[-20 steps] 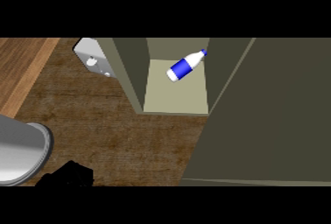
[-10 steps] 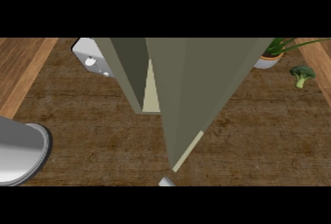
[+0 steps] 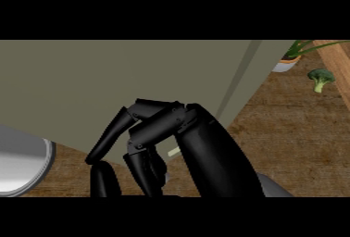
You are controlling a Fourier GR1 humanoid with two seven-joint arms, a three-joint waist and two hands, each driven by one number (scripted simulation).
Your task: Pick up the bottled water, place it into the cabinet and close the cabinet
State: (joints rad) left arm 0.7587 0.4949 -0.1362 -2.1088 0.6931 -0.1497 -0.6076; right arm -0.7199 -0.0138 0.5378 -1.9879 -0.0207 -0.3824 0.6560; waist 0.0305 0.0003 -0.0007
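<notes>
right robot hand (image 3: pixel 167 127) is sitting low centre, fingers (image 3: pixel 109 139) curling downward and bunching together, gripping nothing visible. It's overlapping the lower edge of the cabinet door (image 3: pixel 103 83); can't confirm contact. The door is filling everything above and left of the hand. Bottled water isn't showing, since the door is blocking the view into the cabinet. Counter (image 3: pixel 294 139) is showing to the hand's right and below it. Grey round vessel (image 3: pixel 21 166) is sitting well off to the left. Up and to the right, potted plant (image 3: pixel 290 60) is standing, with broccoli (image 3: pixel 319 79) lying near it, not touching.
</notes>
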